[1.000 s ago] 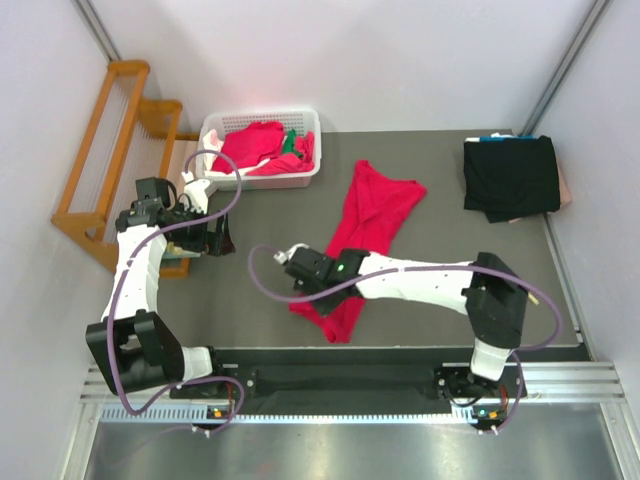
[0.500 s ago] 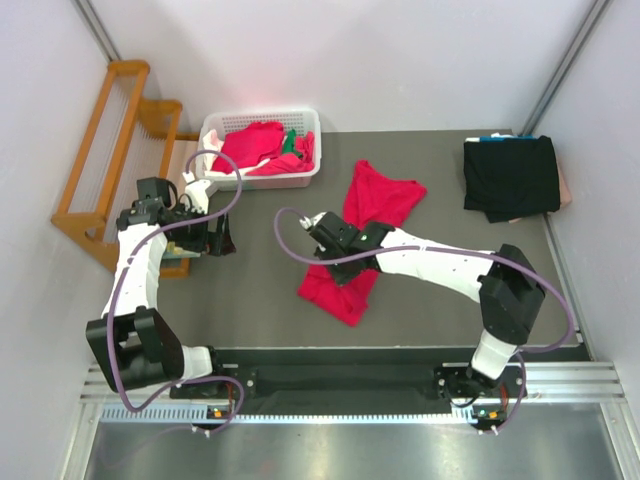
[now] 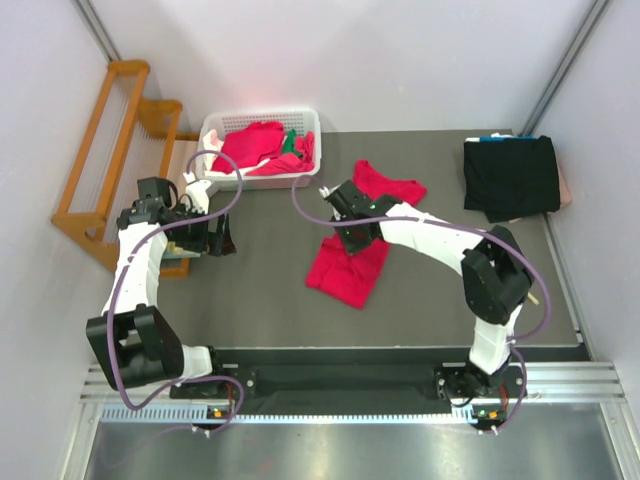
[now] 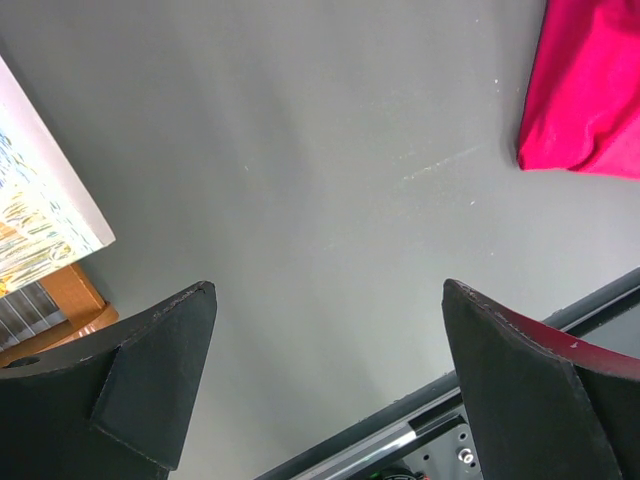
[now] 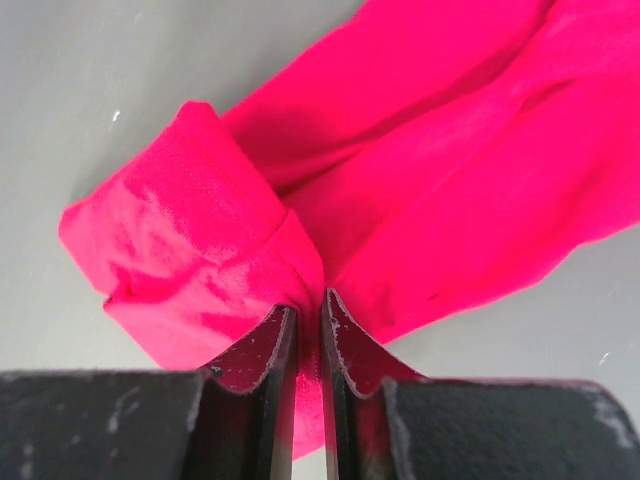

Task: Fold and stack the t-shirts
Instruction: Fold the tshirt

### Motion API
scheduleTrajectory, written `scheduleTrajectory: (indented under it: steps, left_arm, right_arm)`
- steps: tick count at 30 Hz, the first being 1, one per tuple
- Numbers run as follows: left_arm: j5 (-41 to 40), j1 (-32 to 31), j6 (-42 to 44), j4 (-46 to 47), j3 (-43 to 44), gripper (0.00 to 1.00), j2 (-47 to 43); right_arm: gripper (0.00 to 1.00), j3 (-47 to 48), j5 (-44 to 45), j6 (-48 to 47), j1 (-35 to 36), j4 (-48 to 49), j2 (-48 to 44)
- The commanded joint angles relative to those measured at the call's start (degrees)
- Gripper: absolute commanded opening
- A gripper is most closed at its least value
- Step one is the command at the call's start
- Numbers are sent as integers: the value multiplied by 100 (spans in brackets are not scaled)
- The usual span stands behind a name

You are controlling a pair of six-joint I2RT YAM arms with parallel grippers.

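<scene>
Currently the right hand (image 5: 308, 305) pinches the red t-shirt (image 3: 350, 275), whose long axis runs near-to-far, leaning right.

This is a robotics lab test cell rather than a home. Plain white panel walls (image 3: 400, 60) box in a dark grey matte tabletop (image 3: 260, 285), and two white-and-black robot arms (image 3: 135, 270) are bolted to a ribbed aluminium rail (image 3: 350, 408) at its near edge. The only household touches look like staged props: a crimson red cloth t-shirt (image 3: 350, 275), a white slotted plastic basket (image 3: 212, 128) of clothes, a stack of folded black cloth and a slatted orange-brown wooden rack (image 3: 95, 160).
</scene>
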Motion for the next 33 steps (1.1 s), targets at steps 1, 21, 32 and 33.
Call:
scheduleTrajectory:
  steps: [1,21,32,33]
  left_arm:
    - [195,-5,96,96,91,99,61]
    - [151,3,149,114,47,99,123]
    - [107,-5,184,96,11,99,79]
    - [107,-5,175,88,3,99,96]
  right_arm:
    - [0,501,-133,-137,-157,239,197]
    - [0,431,-231,-155,-781,415,470]
    - [0,597,-336,-190,-1018,512,1101]
    - [5,624,-353,-199,-1062,512,1163]
